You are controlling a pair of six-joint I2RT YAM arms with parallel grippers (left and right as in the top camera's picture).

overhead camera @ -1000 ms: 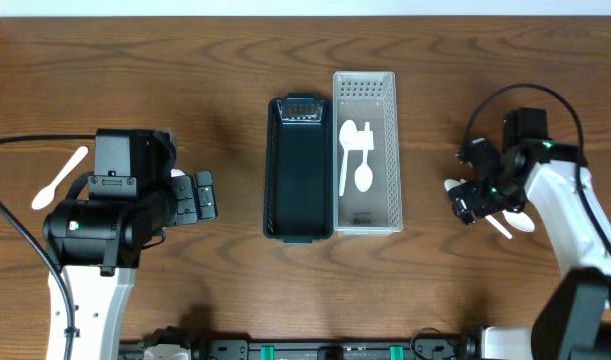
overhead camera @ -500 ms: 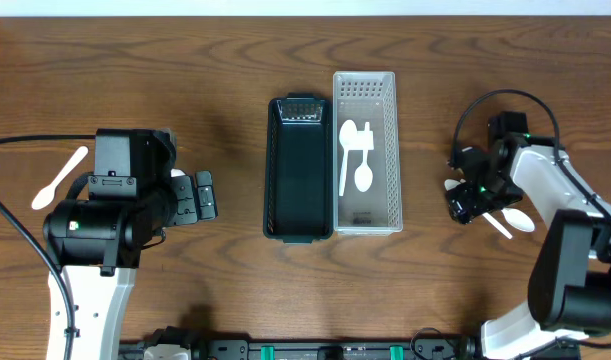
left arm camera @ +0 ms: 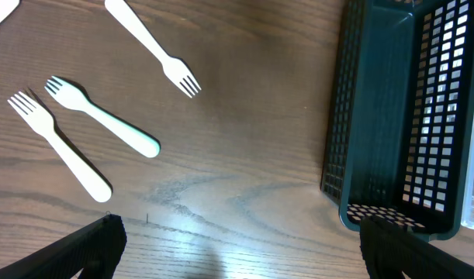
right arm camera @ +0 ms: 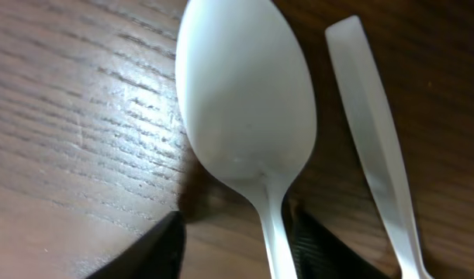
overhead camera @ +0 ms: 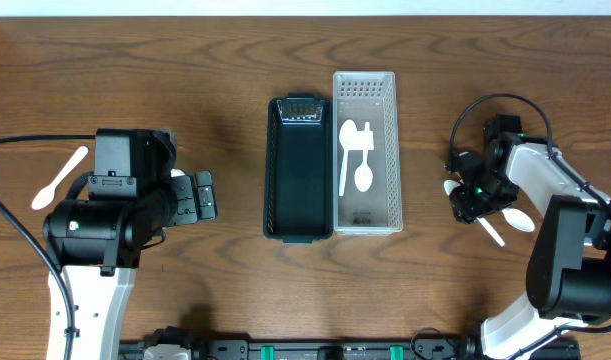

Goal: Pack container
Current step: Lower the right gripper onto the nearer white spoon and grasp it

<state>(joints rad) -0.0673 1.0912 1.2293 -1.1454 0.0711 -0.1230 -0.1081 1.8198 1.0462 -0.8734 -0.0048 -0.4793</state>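
Overhead, baskets: dark basket (overhead camera: pixel 298 170) and white basket (overhead camera: pixel 395 150) stood side by side, touching, at mid-table; white spoons (overhead camera: pixel 360 160) lay in the white one.
Overhead, left gripper (overhead camera: pixel 197 195): hung left of the dark basket, apart from it; lone spoon (overhead camera: pixel 60 178) lay farther left.
Overhead, right gripper (overhead camera: pixel 465 200): sat low among white utensils (overhead camera: pixel 518 220), right of the white basket.
Left wrist, fingers (left arm camera: pixel 97 240): spread wide, holding nothing; three forks (left arm camera: pixel 101 116) lay on the table (left arm camera: pixel 244 155), dark basket at right.
Right wrist, fingers (right arm camera: pixel 155 248): stood apart on either side of the neck of a spoon (right arm camera: pixel 244 101), not clamped; second handle (right arm camera: pixel 372 132) lay just beside.
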